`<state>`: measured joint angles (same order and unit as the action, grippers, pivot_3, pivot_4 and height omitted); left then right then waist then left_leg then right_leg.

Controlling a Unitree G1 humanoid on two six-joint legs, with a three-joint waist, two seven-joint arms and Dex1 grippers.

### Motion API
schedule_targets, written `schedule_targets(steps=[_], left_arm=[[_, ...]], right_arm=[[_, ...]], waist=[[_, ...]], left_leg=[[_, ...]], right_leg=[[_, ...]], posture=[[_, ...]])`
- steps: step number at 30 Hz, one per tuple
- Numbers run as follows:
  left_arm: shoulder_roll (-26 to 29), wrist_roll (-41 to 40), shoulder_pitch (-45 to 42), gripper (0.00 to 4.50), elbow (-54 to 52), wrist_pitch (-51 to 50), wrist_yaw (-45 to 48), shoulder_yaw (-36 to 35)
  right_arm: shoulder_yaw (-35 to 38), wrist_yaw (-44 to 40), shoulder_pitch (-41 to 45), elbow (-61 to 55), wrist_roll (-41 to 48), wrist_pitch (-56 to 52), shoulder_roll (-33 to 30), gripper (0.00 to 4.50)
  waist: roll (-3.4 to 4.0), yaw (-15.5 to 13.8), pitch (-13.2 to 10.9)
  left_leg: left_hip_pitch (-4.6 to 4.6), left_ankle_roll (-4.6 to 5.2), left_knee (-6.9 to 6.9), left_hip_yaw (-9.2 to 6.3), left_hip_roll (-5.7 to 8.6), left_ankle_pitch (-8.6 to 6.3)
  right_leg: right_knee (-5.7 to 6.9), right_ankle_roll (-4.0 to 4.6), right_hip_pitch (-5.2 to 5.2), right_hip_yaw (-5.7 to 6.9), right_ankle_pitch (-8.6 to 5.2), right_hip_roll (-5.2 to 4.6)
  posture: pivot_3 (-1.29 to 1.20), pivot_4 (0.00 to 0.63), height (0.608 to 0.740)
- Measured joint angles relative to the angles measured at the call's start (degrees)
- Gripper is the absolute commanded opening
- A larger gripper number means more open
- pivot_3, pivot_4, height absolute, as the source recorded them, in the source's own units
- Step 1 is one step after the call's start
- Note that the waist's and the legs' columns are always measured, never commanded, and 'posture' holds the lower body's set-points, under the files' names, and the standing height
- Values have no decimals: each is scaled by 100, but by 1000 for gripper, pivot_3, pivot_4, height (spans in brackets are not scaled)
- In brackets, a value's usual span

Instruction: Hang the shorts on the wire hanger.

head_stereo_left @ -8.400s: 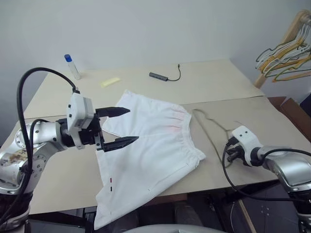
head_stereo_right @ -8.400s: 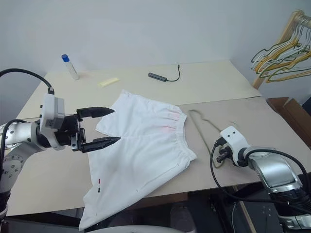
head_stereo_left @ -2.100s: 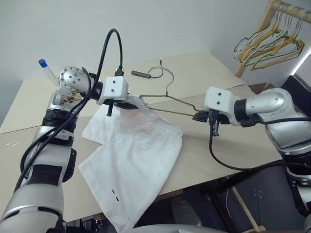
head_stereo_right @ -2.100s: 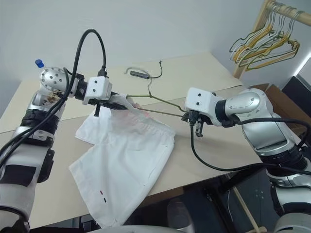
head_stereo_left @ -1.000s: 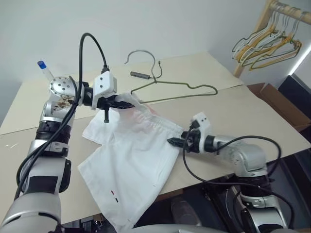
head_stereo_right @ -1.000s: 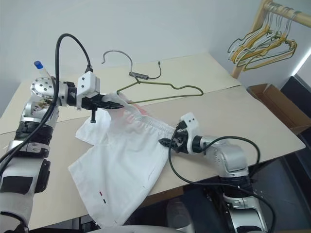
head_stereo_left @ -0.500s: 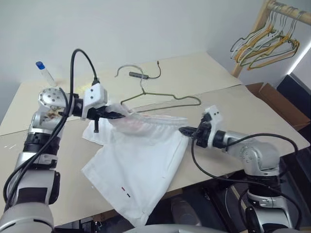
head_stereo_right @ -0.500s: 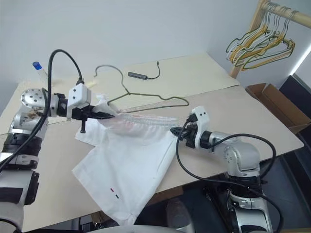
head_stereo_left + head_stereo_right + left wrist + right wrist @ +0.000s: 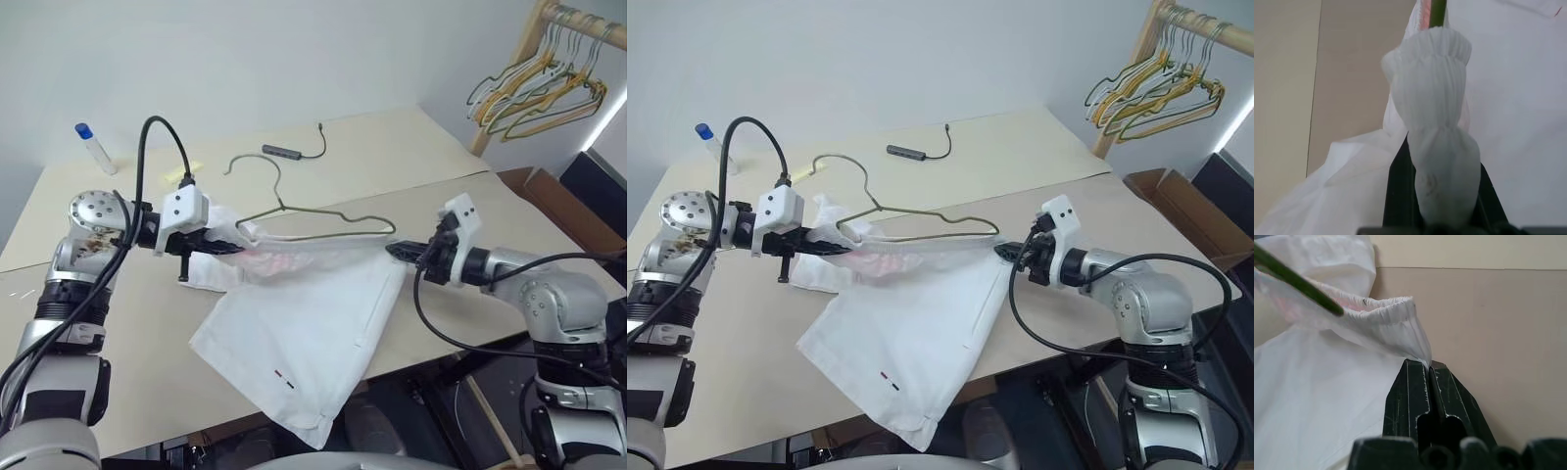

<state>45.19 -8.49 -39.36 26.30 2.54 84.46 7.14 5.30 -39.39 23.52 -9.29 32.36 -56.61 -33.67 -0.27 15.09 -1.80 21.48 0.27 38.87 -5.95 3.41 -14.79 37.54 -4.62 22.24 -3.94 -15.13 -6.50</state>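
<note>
We hold the shorts (image 9: pixel 313 323) stretched above the table (image 9: pixel 411 162): the left claw (image 9: pixel 233 247) at nine o'clock pinches one waistband end, the right claw (image 9: pixel 397 252) at three pinches the other. The wire hanger (image 9: pixel 323 223) seems threaded through the waistband (hard to confirm). Pulling wider could slip the thin fabric free, dropping shorts and hanger.

The right pincer (image 9: pixel 1429 366) has its two black fingers pressed together on the edge of the shorts (image 9: pixel 1327 401) at the gathered waistband. A green wire of the hanger (image 9: pixel 1298 286) runs into the waistband opening, over the tan table (image 9: pixel 1498 318).
</note>
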Motion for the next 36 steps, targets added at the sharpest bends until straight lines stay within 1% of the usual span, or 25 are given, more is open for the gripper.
schedule_targets(steps=[9,16,24,36], left_arm=[[-5,36,-2,0,199,-48,-403,54],[-2,-78,31,0,174,-132,-363,54],[94,-244,177,0,148,66,-1,55],[101,-73,176,0,187,112,-204,89]], right_arm=[[0,-14,-65,-23,153,36,-86,10],[0,-41,-155,-34,231,123,-195,10],[0,-67,-154,-27,271,128,-257,10],[0,-164,-154,-29,280,129,-321,10]], waist=[[0,-7,0],[0,0,0],[0,-11,0],[0,-17,0]], left_leg=[[2,0,0,0,1,0],[0,0,0,0,-1,0],[2,0,0,0,0,0],[2,0,0,0,0,0]], right_leg=[[-1,0,0,0,0,-2],[0,0,0,0,0,0],[-3,0,0,0,0,-1],[-4,0,0,0,0,-2]], posture=[[-243,0,740],[-241,0,740],[-238,0,740],[-239,0,740]])
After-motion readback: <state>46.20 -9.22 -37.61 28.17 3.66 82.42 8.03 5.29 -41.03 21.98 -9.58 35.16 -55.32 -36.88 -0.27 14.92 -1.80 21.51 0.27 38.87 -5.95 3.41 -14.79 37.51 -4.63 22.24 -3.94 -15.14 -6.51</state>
